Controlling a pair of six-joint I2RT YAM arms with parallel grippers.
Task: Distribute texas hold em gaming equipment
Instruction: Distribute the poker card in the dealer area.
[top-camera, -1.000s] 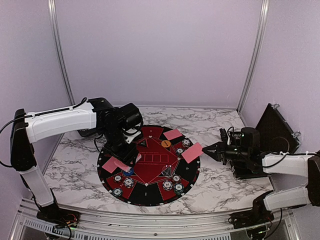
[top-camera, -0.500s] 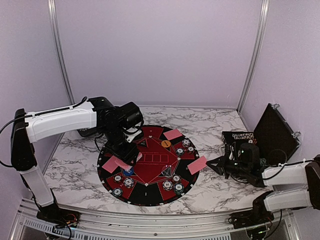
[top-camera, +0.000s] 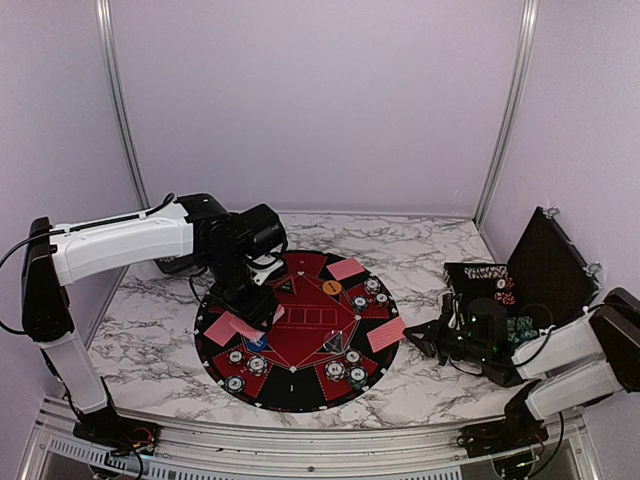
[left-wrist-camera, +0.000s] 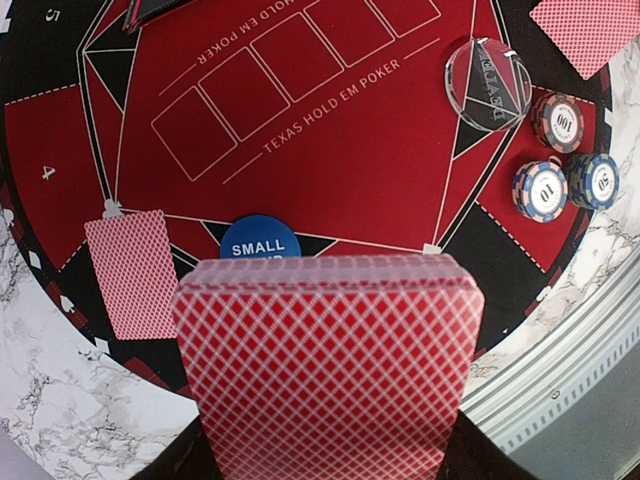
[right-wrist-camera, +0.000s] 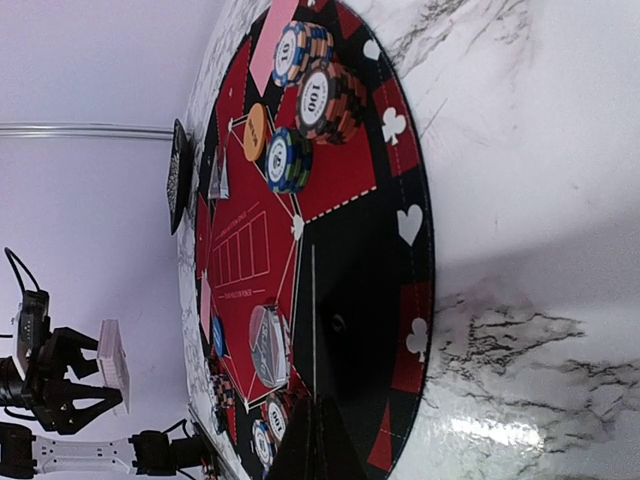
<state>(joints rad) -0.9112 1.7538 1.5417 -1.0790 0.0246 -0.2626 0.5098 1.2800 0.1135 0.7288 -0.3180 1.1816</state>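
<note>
In the left wrist view, the held stack of red-backed cards (left-wrist-camera: 325, 360) at 6 o'clock covers the lower half of the blue marker (left-wrist-camera: 260, 236). It also hides all but the dark edges of the fingers (left-wrist-camera: 185, 462) of the left pincer (top-camera: 262, 310). At 1 o'clock a card (left-wrist-camera: 590, 30) is cut off by the frame. From above, the chips (top-camera: 345, 372) are too small to read.

Round poker mat (right-wrist-camera: 340, 300) seen tipped sideways on the marble tabletop (right-wrist-camera: 520, 200).
Three chip stacks (right-wrist-camera: 325, 100) and an orange disc (right-wrist-camera: 257, 132) sit on the mat in the upper middle of the frame, with a red-backed card (right-wrist-camera: 272, 45) at the top edge. A clear button (right-wrist-camera: 268, 345) lies lower centre. At lower left, the left claw (right-wrist-camera: 95, 385) grips a pack of cards (right-wrist-camera: 113, 378).
</note>
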